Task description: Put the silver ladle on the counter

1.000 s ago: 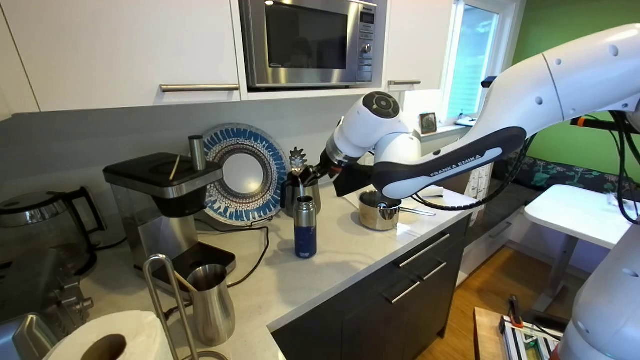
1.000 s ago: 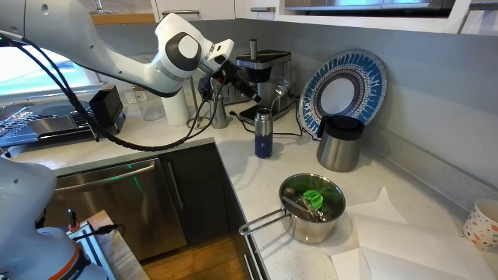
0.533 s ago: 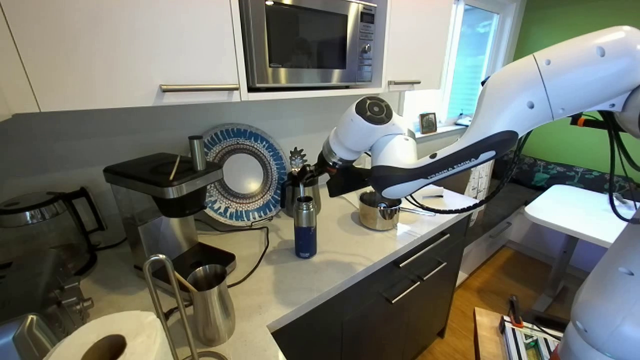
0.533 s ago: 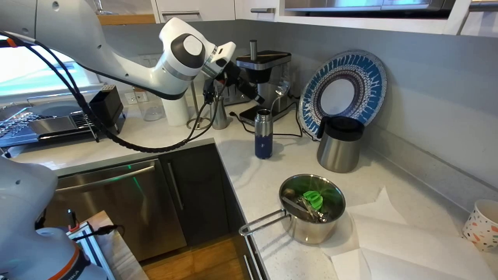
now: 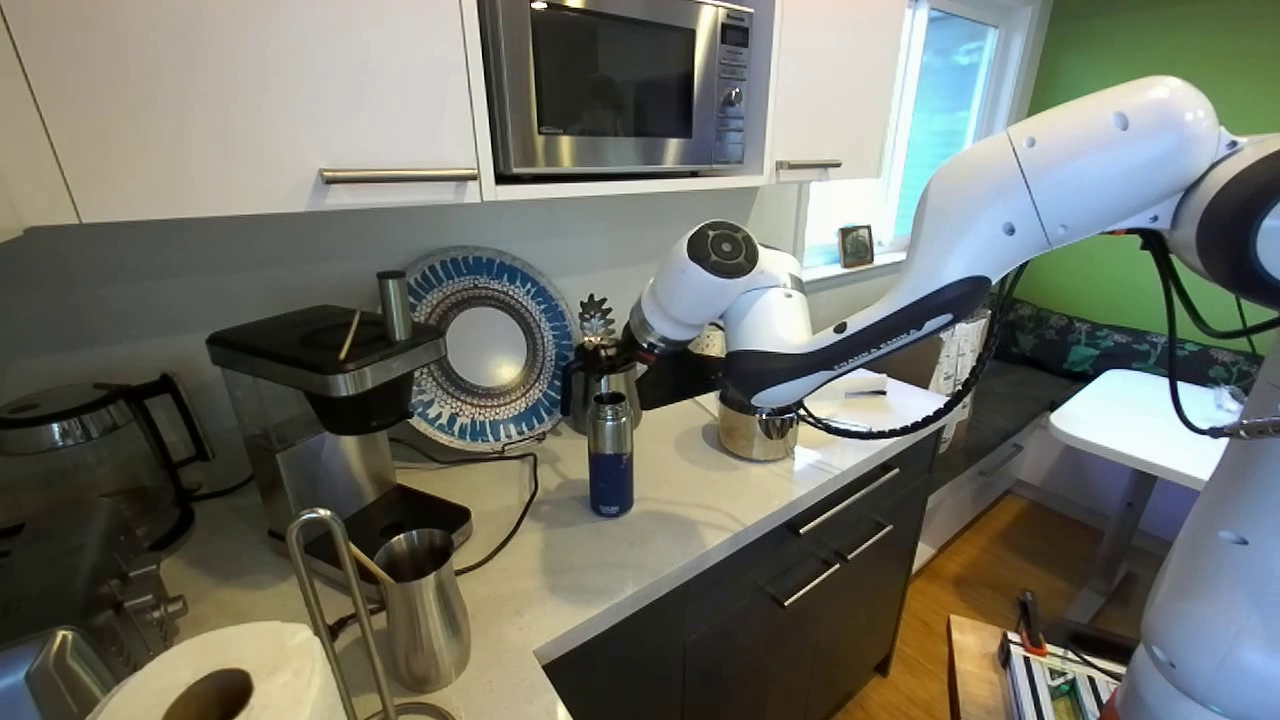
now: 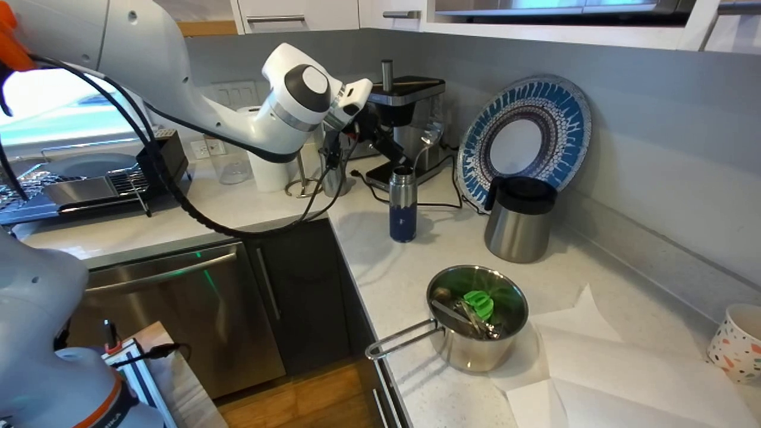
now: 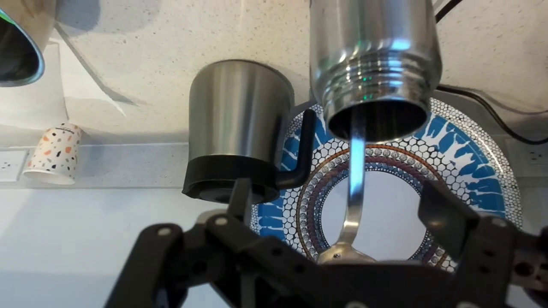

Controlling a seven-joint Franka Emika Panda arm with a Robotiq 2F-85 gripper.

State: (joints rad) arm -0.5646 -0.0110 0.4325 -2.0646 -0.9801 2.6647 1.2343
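Note:
The silver ladle (image 6: 420, 156) stands bowl-up in the mouth of a steel and blue bottle (image 6: 403, 208), its lower handle hidden inside. In the wrist view the ladle (image 7: 356, 171) runs from the bottle mouth to its bowl, which is partly hidden by the gripper body. My gripper (image 7: 344, 205) is open, with one finger on each side of the ladle and apart from it. In an exterior view my gripper (image 6: 406, 159) is just above the bottle's rim; it also shows in an exterior view (image 5: 606, 356), hiding most of the ladle. The pale counter (image 5: 690, 490) lies beneath.
A steel jug with black lid (image 6: 518, 223) and a patterned round plate (image 6: 515, 145) stand behind the bottle. A steel pot (image 6: 475, 351) holding utensils, white paper (image 6: 630, 380) and a coffee maker (image 5: 330, 440) are also on the counter. A cable (image 5: 520, 520) lies beside the bottle.
My arm has moved lower, and the gripper has come down closer to the bottle mouth, around the ladle. The ladle, bottle and other objects have not moved.

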